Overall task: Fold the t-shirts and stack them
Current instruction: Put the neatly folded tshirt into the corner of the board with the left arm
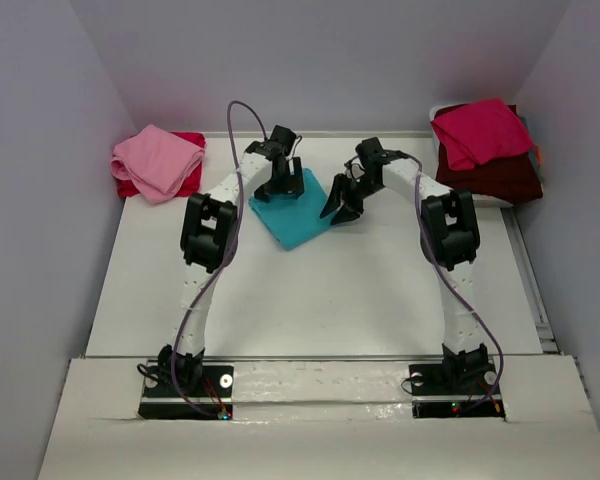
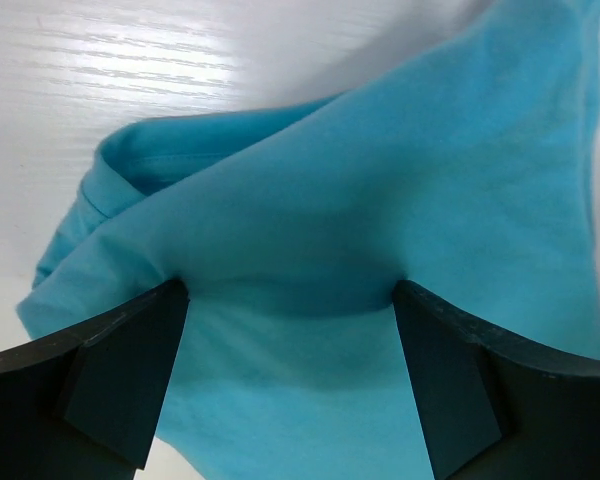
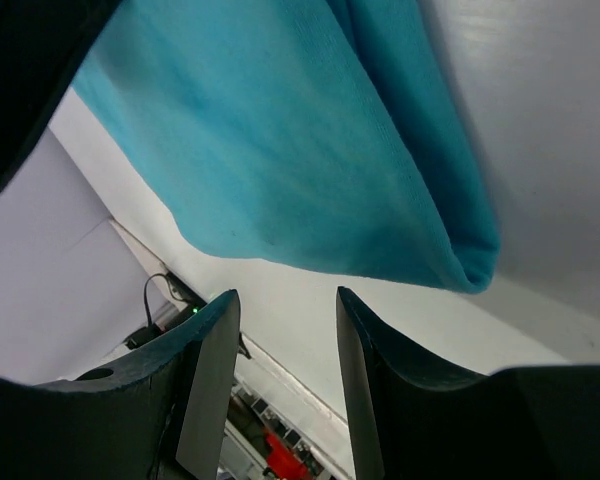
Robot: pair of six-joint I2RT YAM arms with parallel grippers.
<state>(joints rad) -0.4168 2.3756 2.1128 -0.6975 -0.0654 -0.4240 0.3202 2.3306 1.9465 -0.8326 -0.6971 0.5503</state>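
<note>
Left gripper [image 2: 290,330] fingers wide apart, straddling turquoise t-shirt [image 1: 292,215]. Right gripper [image 3: 287,330] fingers apart, empty, at shirt's right edge. Shirt folded compact, mid-table. Judged: stacking not yet done. Pink t-shirt [image 1: 158,160] on red t-shirt [image 1: 192,140] back-left, crimson t-shirt [image 1: 480,130] on maroon t-shirt [image 1: 495,180] back-right: 2 loose heaps.

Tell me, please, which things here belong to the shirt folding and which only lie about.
Job: turquoise shirt, pink shirt, red shirt, crimson shirt, maroon shirt.
Lying about: white tray, purple cable.
</note>
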